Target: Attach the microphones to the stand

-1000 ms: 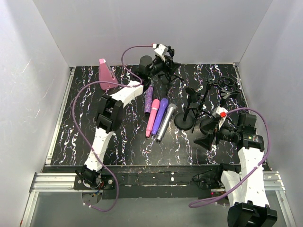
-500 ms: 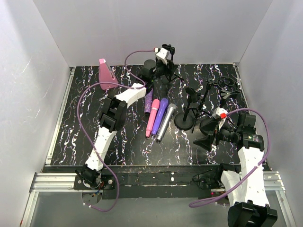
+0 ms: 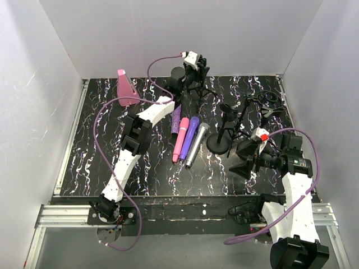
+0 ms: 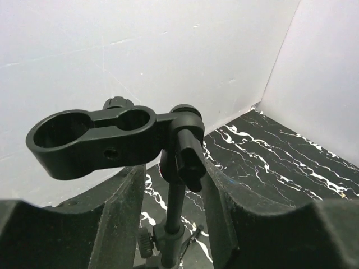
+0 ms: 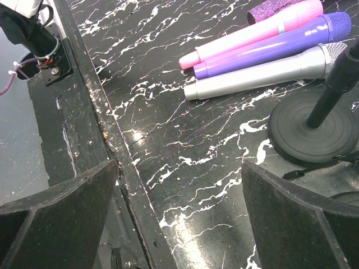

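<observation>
Since a second ago your left arm has stretched a little further toward the back wall, and the left claw [image 4: 173, 185] has narrowed. It now straddles the post of the rear stand [image 4: 175, 207] just below its double-ring clamp [image 4: 95, 140]. The jaws are part-spread, with gaps showing on both sides, so they are not pinching anything yet. Your right claw [image 5: 180, 168] hangs spread wide and empty over the near right of the surface [image 3: 101, 140].

All four microphones lie side by side mid-surface, touching or nearly so, and none is in a stand: the glittery purple one [image 3: 176, 119], the pink one [image 3: 180, 140], the plain purple one [image 3: 189, 131] and the silver-grey one [image 3: 197, 144].

They look like light, stiff plastic sticks with smooth round barrels, so expect them to roll or slip if you nip them near an end. Take one across the barrel at about mid-length, clear of the mesh head. The silver-grey one has a free side facing the round-base stand [image 3: 219, 143], so it is probably the easiest to take first.
</observation>
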You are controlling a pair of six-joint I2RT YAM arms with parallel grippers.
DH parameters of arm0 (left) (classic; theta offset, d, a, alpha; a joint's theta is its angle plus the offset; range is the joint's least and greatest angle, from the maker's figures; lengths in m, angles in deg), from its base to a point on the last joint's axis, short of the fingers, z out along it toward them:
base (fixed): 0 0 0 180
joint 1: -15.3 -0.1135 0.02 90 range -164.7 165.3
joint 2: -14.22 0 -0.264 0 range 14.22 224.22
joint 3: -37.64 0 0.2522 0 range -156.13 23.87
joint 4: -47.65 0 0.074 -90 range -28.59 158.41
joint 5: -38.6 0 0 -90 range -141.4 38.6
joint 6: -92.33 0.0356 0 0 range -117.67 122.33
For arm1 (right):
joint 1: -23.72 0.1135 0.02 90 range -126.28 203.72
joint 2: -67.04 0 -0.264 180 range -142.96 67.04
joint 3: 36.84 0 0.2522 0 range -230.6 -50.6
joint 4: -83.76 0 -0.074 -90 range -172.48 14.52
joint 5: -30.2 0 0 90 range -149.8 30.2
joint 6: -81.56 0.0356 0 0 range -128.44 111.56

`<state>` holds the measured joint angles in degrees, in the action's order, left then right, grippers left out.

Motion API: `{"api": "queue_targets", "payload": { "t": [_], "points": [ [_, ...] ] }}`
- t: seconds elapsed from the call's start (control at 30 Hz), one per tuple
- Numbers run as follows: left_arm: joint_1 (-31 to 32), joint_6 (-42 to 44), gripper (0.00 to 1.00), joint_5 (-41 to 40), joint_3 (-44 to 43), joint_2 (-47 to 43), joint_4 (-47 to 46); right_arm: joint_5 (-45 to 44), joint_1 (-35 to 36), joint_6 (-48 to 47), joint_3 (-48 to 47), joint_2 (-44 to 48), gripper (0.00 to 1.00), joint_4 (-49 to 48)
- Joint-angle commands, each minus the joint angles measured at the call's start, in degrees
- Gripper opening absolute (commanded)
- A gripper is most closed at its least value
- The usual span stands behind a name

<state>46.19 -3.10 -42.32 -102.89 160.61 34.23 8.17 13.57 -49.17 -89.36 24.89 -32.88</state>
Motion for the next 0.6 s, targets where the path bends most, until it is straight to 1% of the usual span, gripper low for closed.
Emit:
{"api": "queue_targets", "payload": {
  "t": [0.0, 0.1, 0.17, 0.23, 0.33, 0.43, 0.57],
  "points": [
    [0.39, -0.37, 0.39, -1.0, -5.51, 2.32, 1.16, 2.26, -0.31, -1.81, -0.52, -0.3, 0.98, 1.11],
    [0.39, -0.55, 0.33, -0.82, -6.83, 3.29, 0.9, 2.44, -0.31, -2.25, -0.61, -0.48, 0.98, 1.46],
    [0.39, -0.37, 0.26, -0.73, -7.27, 3.64, 1.43, 2.61, -0.31, -2.42, -0.61, -0.56, 0.98, 1.64],
    [0.39, -0.02, 0.13, -0.56, -7.36, 3.56, 1.51, 2.61, -0.31, -2.69, -0.7, -0.74, 0.98, 1.81],
    [0.39, 0.6, 0.0, -0.38, -7.27, 2.42, 1.08, 2.7, -0.31, -2.78, -0.7, -0.83, 0.98, 1.9],
    [0.4, 0.77, 0.0, -0.03, -7.01, 0.22, -1.38, 2.88, -0.39, -3.13, -0.7, -0.74, 0.98, 2.16],
    [0.39, 2.53, 0.0, 0.85, -14.03, -1.28, 0.54, 3.05, -0.39, -3.3, -0.7, -0.74, 0.98, 2.16]
  ]
}}
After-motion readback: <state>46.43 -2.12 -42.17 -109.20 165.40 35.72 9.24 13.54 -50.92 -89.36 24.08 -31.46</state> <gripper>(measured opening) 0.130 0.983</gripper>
